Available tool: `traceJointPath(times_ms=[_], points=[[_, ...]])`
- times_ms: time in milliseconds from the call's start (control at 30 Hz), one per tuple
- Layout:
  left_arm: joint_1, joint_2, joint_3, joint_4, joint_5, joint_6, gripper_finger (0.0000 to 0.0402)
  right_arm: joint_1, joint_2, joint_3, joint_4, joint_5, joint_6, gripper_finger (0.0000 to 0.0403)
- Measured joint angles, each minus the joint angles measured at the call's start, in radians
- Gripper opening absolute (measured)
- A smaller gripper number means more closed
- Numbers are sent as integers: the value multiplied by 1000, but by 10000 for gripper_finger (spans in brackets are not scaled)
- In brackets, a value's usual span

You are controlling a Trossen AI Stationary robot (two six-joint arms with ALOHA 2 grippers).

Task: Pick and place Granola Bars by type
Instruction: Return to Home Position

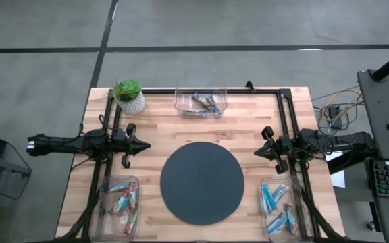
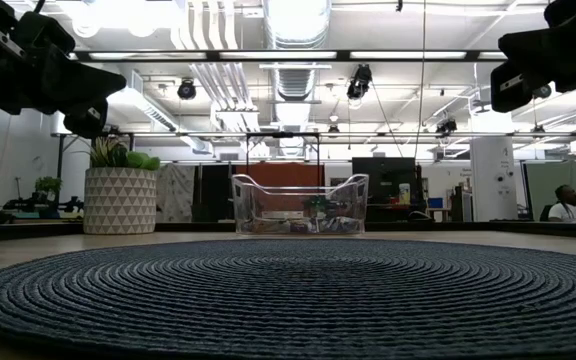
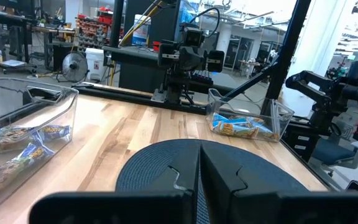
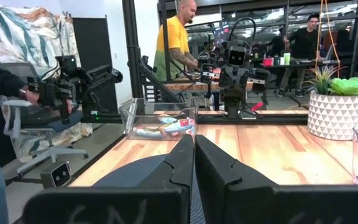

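The granola bars lie in three clear bins. Dark mixed ones [image 1: 204, 102] lie in the far bin [image 1: 200, 101], green and red-brown ones [image 1: 123, 200] in the near left bin [image 1: 117, 206], and blue ones [image 1: 277, 206] in the near right bin [image 1: 281, 206]. My left gripper [image 1: 146, 144] hangs shut and empty above the table's left side, beside the dark round mat [image 1: 202, 182]. My right gripper [image 1: 256, 152] hangs shut and empty at the right side of the mat. In each wrist view the fingers [image 3: 199, 174] [image 4: 194, 168] stand closed together.
A potted plant [image 1: 130, 96] stands at the far left corner. Black frame rails [image 1: 248, 90] run along the far edge and both sides. People stand and sit in the room beyond the table in the right wrist view [image 4: 174, 37].
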State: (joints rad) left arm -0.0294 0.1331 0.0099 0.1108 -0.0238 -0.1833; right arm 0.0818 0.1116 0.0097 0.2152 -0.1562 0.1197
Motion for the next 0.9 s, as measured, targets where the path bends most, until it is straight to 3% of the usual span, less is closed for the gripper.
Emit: traceJointPath(times_ms=[900], points=[[0,0,0,0,0,0,0,0,0,0,-2,0,-15,8]])
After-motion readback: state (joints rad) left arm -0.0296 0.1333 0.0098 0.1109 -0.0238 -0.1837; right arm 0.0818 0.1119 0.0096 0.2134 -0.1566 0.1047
